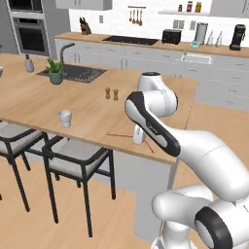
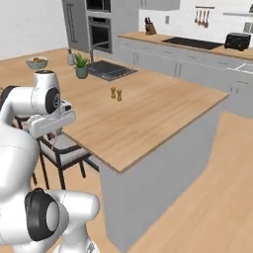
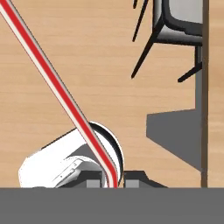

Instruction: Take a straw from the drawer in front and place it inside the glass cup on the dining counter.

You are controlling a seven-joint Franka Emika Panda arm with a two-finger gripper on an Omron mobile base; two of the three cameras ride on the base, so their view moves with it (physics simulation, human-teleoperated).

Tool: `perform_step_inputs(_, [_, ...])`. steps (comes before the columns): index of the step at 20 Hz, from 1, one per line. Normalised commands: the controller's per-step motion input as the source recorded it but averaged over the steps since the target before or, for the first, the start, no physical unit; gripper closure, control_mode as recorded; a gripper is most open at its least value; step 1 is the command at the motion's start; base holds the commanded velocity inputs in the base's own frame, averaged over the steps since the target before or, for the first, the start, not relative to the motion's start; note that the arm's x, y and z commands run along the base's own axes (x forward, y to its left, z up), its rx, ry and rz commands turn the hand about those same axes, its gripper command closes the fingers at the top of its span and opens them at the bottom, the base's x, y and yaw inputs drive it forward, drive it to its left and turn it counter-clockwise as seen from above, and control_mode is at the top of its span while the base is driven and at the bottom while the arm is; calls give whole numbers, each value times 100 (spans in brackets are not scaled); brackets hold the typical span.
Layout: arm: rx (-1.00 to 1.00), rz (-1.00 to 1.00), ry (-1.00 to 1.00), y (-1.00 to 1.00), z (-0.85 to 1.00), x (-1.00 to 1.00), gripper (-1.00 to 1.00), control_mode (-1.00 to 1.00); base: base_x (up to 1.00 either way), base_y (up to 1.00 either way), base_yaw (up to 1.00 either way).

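Observation:
My gripper [image 1: 138,140] hangs over the floor, just short of the near edge of the light-wood dining counter [image 1: 92,109], shut on the thin red straw [image 1: 121,135]. The straw lies almost level and sticks out on both sides of the fingers. In the hand view the straw [image 3: 57,83] runs from between the fingertips up to the top left corner, its bent end pinched at the gripper [image 3: 113,183]. The glass cup [image 1: 64,117] stands upright on the counter, well to the left of the gripper and apart from it. The drawer stands open in the far wall counter.
Two brown shakers [image 1: 111,94] stand mid-counter, beyond the gripper. A black sink [image 1: 78,73] and a potted plant [image 1: 56,71] sit at the far left. Black-legged stools [image 1: 78,163] stand under the counter's near edge, one stool [image 3: 179,22] below the hand. The wall counter [image 1: 146,44] runs behind.

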Motion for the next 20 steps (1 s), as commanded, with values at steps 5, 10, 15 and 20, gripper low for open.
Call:
perform_step_inputs(5, [0, 0, 0, 0, 0, 0, 100, 100, -7, 98, -53])
perform_step_inputs(10, [0, 0, 0, 0, 0, 0, 100, 100, -26, 99, -51])
perform_step_inputs(15, [0, 0, 0, 0, 0, 0, 100, 100, -29, 100, -50])
perform_step_inputs(20, [0, 0, 0, 0, 0, 0, 100, 100, -28, 100, -48])
